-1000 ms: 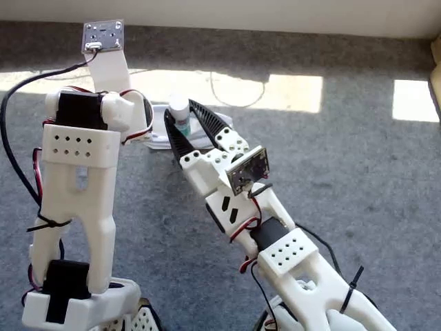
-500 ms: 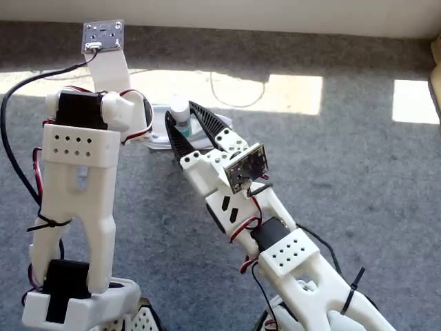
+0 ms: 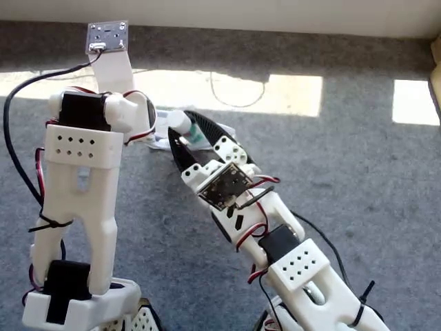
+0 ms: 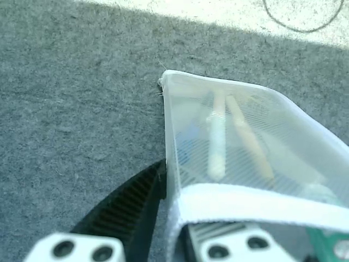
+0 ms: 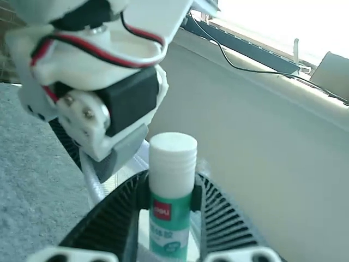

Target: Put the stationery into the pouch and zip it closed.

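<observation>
Since the earlier frame the right gripper (image 5: 170, 184) has rolled, tilting the clamped glue stick (image 3: 186, 125) toward 10 o'clock. The left gripper (image 4: 170, 183) pinches the mesh pouch (image 4: 245, 136) rim, at the stick's 9 o'clock. Two pens (image 4: 217, 139) lie inside.

Right gripper (image 5: 170, 185) clamped on a glue stick (image 5: 172, 164): upright, white cap up, green label between the jaws. Left arm (image 5: 103, 71) just beyond it to the left, red and black wires (image 5: 82, 52) on top, clear pouch (image 5: 91, 184) edge under it. Grey surface (image 5: 27, 180) at left.
</observation>
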